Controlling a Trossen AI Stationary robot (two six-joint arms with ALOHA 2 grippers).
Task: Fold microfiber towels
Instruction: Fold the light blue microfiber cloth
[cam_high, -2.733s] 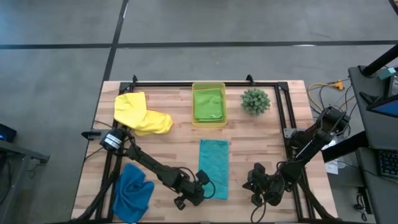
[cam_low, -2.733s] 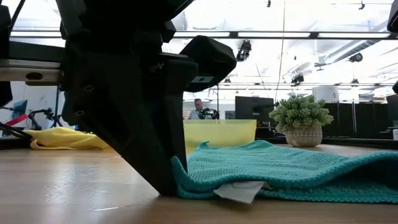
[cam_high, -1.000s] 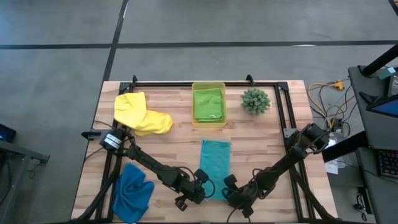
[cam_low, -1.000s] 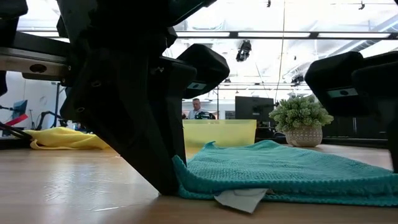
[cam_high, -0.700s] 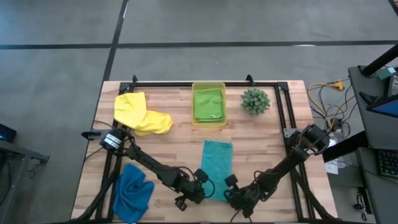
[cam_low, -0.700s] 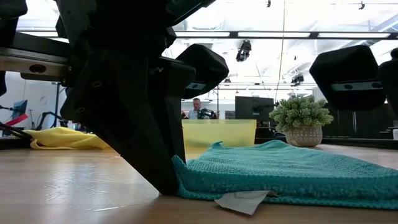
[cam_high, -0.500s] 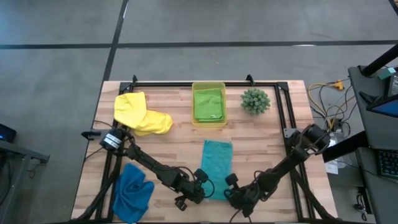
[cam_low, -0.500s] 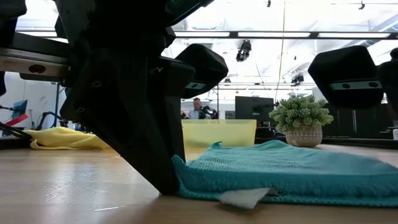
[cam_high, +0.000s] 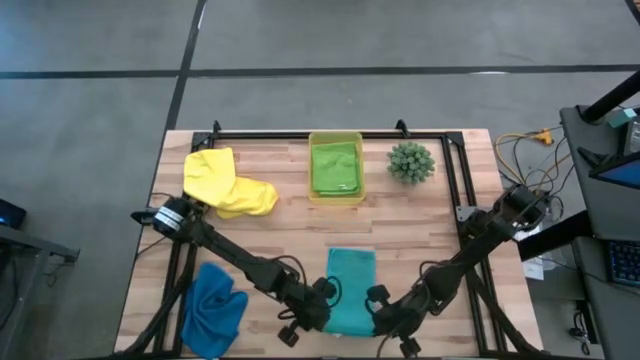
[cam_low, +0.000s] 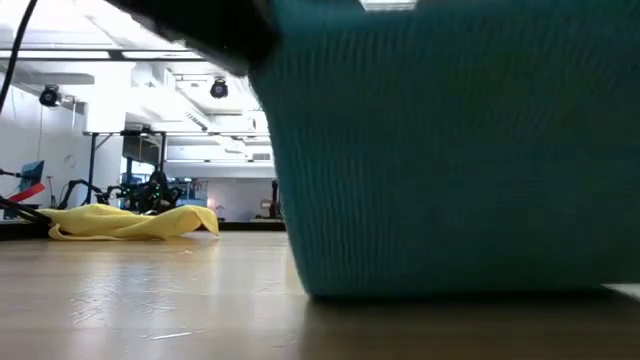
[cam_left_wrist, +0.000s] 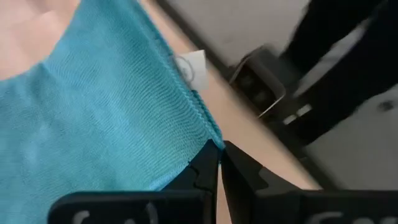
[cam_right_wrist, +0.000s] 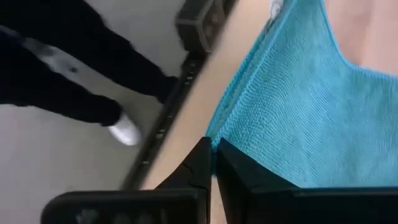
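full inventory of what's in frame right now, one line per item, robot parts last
teal towel: 1, teal, near-centre of the table, its near end pinched at both corners and lifted
yellow towel: 1, yellow, crumpled, far-left of the table
blue towel: 1, royal blue, bunched, near-left corner
green towel: 1, lime green, folded inside the bin
bin: 1, translucent yellow-green, far-centre of the table
plant: 1, green, spiky, far-right of the table
table: 1, light wood, with a black frame
white tag: 1, white, on the teal towel's edge
left gripper: 1, dark, shut on the teal towel's near-left corner
right gripper: 1, dark, shut on the teal towel's near-right corner
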